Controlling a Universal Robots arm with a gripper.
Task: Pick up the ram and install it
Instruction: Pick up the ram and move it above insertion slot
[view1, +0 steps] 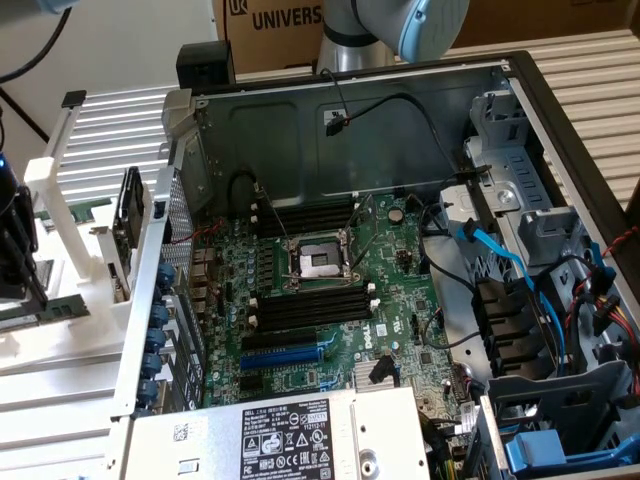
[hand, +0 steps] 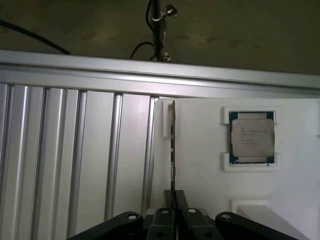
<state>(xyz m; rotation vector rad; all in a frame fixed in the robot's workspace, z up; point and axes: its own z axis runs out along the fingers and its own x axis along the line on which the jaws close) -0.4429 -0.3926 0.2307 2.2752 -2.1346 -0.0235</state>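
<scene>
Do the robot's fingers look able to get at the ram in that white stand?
Likely yes: the fingers are shut on the ram, which stands on edge in the white stand, with nothing blocking.

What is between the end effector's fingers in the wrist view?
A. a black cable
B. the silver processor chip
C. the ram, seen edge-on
C: the end effector is shut on the thin ram, while the processor chip lies apart in the white tray.
</scene>
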